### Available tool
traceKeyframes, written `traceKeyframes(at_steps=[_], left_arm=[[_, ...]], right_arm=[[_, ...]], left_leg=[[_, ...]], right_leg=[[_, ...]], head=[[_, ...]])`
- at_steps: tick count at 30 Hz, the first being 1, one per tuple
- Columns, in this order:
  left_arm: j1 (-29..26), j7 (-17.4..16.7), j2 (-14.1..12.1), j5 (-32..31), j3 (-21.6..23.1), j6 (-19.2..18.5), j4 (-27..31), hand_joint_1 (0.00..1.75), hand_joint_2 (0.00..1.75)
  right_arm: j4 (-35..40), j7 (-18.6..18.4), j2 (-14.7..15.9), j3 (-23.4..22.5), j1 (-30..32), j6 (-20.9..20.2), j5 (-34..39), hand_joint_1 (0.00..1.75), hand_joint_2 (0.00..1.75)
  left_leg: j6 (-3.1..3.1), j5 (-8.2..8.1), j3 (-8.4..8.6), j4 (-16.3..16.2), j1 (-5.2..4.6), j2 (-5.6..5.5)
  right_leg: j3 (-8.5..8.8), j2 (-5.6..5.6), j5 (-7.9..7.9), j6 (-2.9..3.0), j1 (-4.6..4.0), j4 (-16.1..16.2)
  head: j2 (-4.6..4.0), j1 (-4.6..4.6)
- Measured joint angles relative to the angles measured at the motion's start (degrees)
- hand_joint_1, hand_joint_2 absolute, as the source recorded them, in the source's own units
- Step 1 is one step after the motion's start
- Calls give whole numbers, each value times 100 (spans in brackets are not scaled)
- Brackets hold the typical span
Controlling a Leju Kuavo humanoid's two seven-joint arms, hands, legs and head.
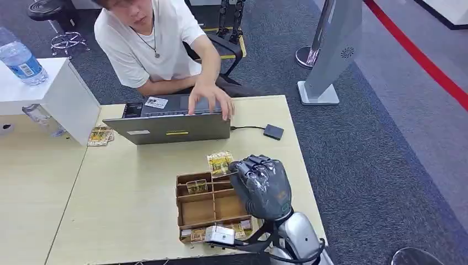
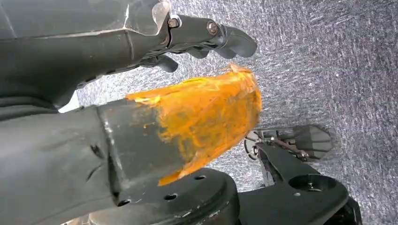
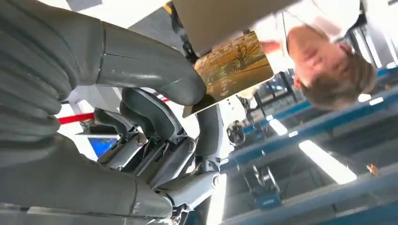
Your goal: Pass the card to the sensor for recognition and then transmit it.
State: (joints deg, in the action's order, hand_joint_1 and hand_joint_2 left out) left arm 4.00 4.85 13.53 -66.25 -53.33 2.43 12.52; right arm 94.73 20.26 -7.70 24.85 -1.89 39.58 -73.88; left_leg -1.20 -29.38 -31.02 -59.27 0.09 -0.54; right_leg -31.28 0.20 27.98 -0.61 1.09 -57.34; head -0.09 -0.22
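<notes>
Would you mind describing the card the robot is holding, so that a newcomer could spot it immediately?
Start at the pale wooden table and find the brown divided box in front of the laptop. At its far right corner, the right hand holds one yellow-patterned card up. Unlike the cards lying inside the box, it is lifted above it.

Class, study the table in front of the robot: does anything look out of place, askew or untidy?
Yes. A few cards lie in a loose heap on the table left of the laptop, away from the wooden card tray. The right hand holds one card above the tray.
</notes>
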Motion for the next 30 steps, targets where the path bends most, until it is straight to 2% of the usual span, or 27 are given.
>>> traceKeyframes(at_steps=[7, 13, 14, 15, 16, 20, 23, 24, 30], left_arm=[[2, 0, 9, -66, 0, -4, 0, 0, 0], [10, -2, 31, -79, 0, 0, 0, 0, 0], [10, -2, 33, -81, 0, -4, 0, 0, 0], [10, -2, 35, -92, 2, -20, 0, 0, 0], [13, -2, 37, -96, 0, -24, 0, 0, 0], [14, -2, 42, -107, 0, -35, 0, 0, 0], [15, -2, 44, -109, 2, -42, 0, 0, 0], [15, -2, 44, -109, 0, -44, 0, 0, 0], [15, -2, 44, -111, 0, -46, 0, 0, 0]], right_arm=[[-50, 406, -496, -522, -185, 0, 155, 175, 175], [-443, 242, -688, -727, -439, 0, 199, 175, 175], [-481, 174, -693, -736, -459, 0, 168, 150, 175], [-571, 76, -693, -736, -511, 0, 122, 14, 175], [-647, 13, -693, -738, -548, 0, 92, 0, 175], [-977, -366, -690, -725, -687, 0, 17, 0, 175], [-1115, -488, -690, -692, -723, 0, 0, 0, 175], [-1150, -518, -688, -682, -734, 0, -2, 0, 0], [-1231, -580, -664, -605, -748, 0, 66, 0, 0]], left_leg=[[0, 0, 0, 0, 0, 0], [0, 0, -1, 0, 0, 0], [0, 0, -1, 0, 0, 0], [0, 0, 0, 0, 0, 0], [0, 0, 0, 0, 0, 0], [0, 0, 0, 0, 0, 0], [0, 0, 0, 0, 0, 0], [0, 0, 0, 0, 0, 0], [0, 0, -1, 0, 0, 0]], right_leg=[[0, 0, 0, 0, 0, 0], [0, 0, 0, 0, 0, 0], [1, 0, 0, 0, 0, 0], [0, 1, 0, 0, 0, 0], [0, 1, -1, 0, 0, 0], [0, 0, -1, 0, 0, 0], [0, 0, -1, 0, 0, 0], [-1, 0, -1, 0, 0, 0], [-1, 0, -1, 0, 0, 0]], head=[[0, 0], [0, 0], [0, 0], [0, 0], [0, 0], [0, 0], [0, 0], [0, 0], [0, -2]])
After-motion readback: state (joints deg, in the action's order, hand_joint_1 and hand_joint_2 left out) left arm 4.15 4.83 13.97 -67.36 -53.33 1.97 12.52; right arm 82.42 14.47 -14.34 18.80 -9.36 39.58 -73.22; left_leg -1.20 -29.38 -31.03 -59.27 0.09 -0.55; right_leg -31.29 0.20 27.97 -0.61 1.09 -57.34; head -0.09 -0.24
